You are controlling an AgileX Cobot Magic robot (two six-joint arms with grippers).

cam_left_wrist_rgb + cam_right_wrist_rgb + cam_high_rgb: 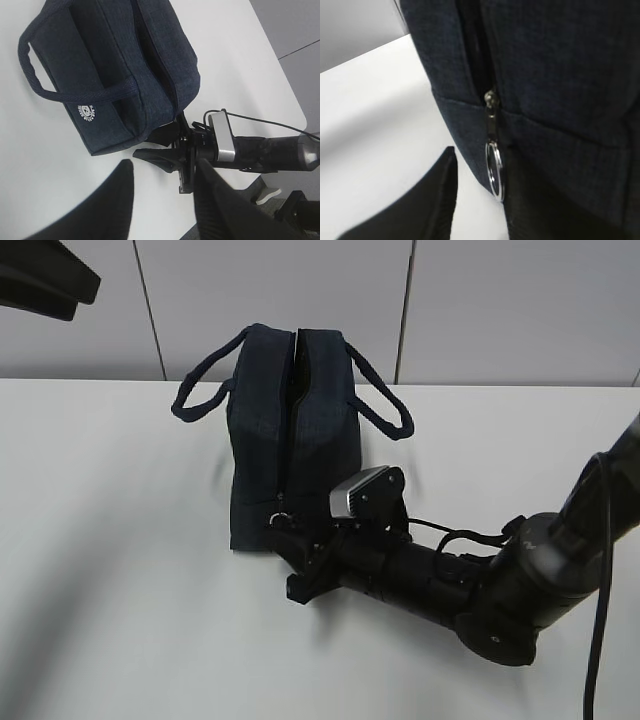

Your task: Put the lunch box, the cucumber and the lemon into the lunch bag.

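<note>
Navy woven fabric, boxy and soft-sided, with two loop handles: marked the lunch bag point(290, 430), upright on the white tabletop point(100, 540). Ran the zipper seam along the bag's top and down the end face nearest the camera. Ended low on that face at a small metal slider, with a thin silver ring pull point(494, 170) dangling flat against the cloth.

Lay the right gripper point(479, 165) low at the foot of that same end face, pointed at the bag. Stood its jaws apart on either side of the ring, one finger close behind it, the other off to the side with bare tabletop showing between. Not clamped on the ring, judging by that gap.

Hung the left gripper point(165, 165) well above the bag, jaws apart and empty, far less close to the ring than the right.

Could not tell whether the seam was open or shut. Found no lunch box, cucumber or lemon in any view.
</note>
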